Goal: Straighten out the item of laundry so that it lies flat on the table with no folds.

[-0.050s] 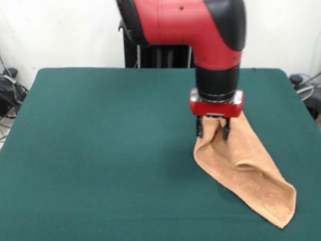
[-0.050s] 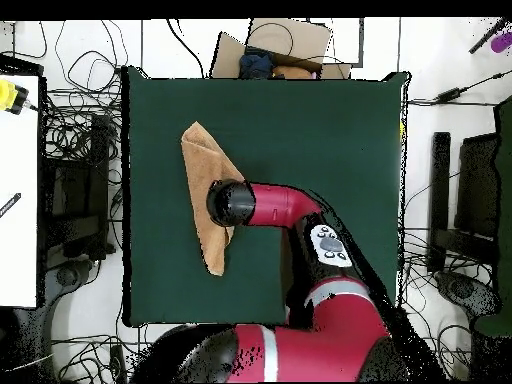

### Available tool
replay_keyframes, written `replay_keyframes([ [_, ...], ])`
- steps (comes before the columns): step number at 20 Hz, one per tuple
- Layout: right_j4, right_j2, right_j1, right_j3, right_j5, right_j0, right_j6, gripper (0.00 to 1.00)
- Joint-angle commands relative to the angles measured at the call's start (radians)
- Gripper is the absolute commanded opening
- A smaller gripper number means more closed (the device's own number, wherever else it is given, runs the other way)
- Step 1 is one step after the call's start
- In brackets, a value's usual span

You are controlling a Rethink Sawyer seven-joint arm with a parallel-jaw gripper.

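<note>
Front view: gripper [image 1: 212, 131] is open around a raised fold of the towel [image 1: 251, 175], whose remainder trails below it across the table [image 1: 100, 150].

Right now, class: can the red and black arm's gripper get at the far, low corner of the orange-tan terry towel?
Probably yes: nothing blocks that corner, and the gripper is open.

Nubby terry towel [image 1: 246, 170], matt green tablecloth [image 1: 100, 150], glossy plastic arm [image 1: 200, 25].

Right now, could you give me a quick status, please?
Gripper open at towel, one part lifted. Towel folded over, not flat. Table shows nothing in the way.
</note>
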State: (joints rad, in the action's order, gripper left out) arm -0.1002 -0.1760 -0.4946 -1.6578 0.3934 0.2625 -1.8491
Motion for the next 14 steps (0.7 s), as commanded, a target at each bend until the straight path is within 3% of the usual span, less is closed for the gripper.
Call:
replay_keyframes([
  [1, 0.071, -0.001, -0.04, -0.017, 0.104, -0.036, -0.181, 1.0],
  [14, 0.014, -0.034, 0.083, -0.046, -0.079, 0.045, -0.105, 1.0],
])
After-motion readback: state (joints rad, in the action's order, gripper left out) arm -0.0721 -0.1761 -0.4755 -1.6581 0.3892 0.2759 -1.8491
